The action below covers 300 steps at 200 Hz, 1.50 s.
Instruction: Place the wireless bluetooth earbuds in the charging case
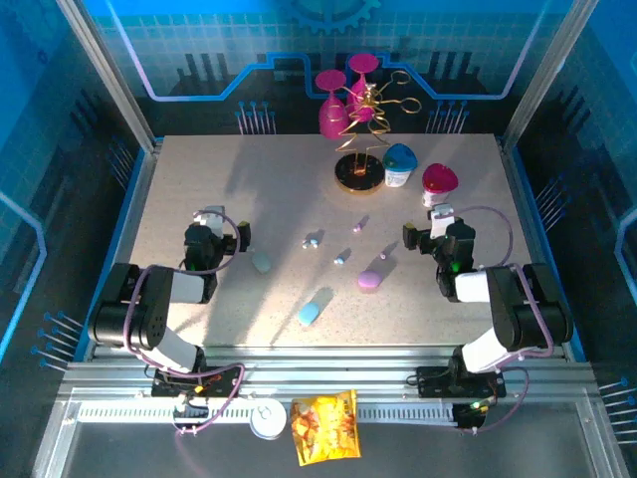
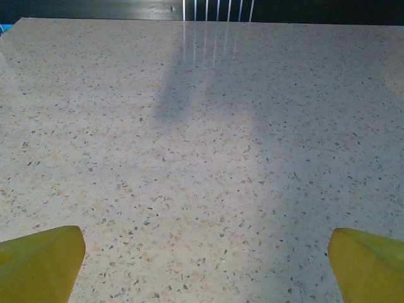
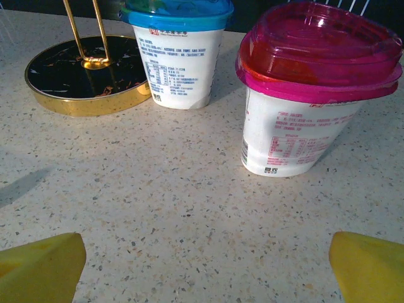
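Note:
Several tiny earbuds lie in the middle of the table: pale blue ones (image 1: 312,241) (image 1: 340,259) and lilac ones (image 1: 356,228) (image 1: 383,255). Three pill-shaped charging cases lie nearer the arms: a grey-green case (image 1: 262,262), a blue case (image 1: 310,313) and a lilac case (image 1: 369,281). My left gripper (image 1: 219,223) (image 2: 205,265) hovers above the table's left, open, with bare table between its yellow fingertips (image 2: 41,262). At the right, my right gripper (image 1: 428,225) (image 3: 205,265) is open too, nothing between its fingertips (image 3: 38,265), and faces the cups.
A blue-lidded cup (image 1: 400,164) (image 3: 180,50) and a pink-lidded cup (image 1: 439,181) (image 3: 309,95) stand at the back right, close ahead of the right gripper. Beside them a gold-rimmed black stand base (image 1: 359,174) (image 3: 82,76) carries pink glasses (image 1: 343,100). A snack packet (image 1: 325,426) lies on the front rail.

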Each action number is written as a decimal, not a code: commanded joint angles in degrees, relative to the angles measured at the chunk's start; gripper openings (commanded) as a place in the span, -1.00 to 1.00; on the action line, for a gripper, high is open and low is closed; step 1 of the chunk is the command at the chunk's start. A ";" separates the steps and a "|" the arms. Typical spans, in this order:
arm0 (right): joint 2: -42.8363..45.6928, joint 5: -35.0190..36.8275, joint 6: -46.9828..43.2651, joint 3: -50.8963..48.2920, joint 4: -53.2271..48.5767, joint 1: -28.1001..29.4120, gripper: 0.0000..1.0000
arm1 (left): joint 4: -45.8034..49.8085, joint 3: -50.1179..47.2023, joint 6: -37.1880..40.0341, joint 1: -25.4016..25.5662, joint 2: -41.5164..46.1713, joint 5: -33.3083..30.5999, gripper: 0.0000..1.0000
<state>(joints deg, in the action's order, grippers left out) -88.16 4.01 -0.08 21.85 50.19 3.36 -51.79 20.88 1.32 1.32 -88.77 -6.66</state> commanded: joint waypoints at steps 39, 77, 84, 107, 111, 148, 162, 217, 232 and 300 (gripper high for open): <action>-0.18 -0.28 -0.73 1.08 0.87 0.42 0.99 | -1.38 1.09 -1.22 -0.32 -0.18 -0.30 0.99; -0.17 -0.54 -0.67 1.04 0.78 0.27 1.00 | -1.38 1.07 -1.28 -0.30 -0.25 -0.32 0.99; -0.16 -0.53 -0.62 1.08 0.78 0.29 0.99 | -1.38 1.00 -1.32 -0.34 -0.25 -0.30 0.99; -0.16 -1.08 -0.45 1.14 0.67 0.05 0.99 | -1.38 1.08 -1.32 -0.33 -0.19 -0.34 0.99; -0.16 -1.11 -0.46 1.10 0.69 0.04 0.99 | -1.38 1.04 -1.28 -0.32 -0.19 -0.29 0.99; 0.06 -2.70 -1.14 0.65 1.39 0.12 0.99 | -1.62 0.89 -1.03 -0.36 -0.16 0.37 0.99; 1.58 -3.53 -1.91 -0.33 1.82 0.42 0.99 | -2.96 -0.13 -0.52 -0.02 0.87 0.35 0.99; 17.51 -3.02 -8.09 3.45 -17.79 5.60 0.99 | 8.84 -2.28 0.97 3.53 19.25 -9.41 0.99; 20.57 -4.06 -9.92 5.03 -23.00 7.47 0.99 | 14.41 -1.52 1.75 5.77 24.79 -11.94 0.99; 22.14 -9.80 -18.80 15.12 -46.05 20.80 0.99 | 28.04 3.58 -0.59 18.27 34.89 -5.26 0.99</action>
<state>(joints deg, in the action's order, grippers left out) -64.86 -4.49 -14.50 32.99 15.53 18.63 -30.41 21.32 1.85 16.56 -55.24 -15.88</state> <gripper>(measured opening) 0.996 0.994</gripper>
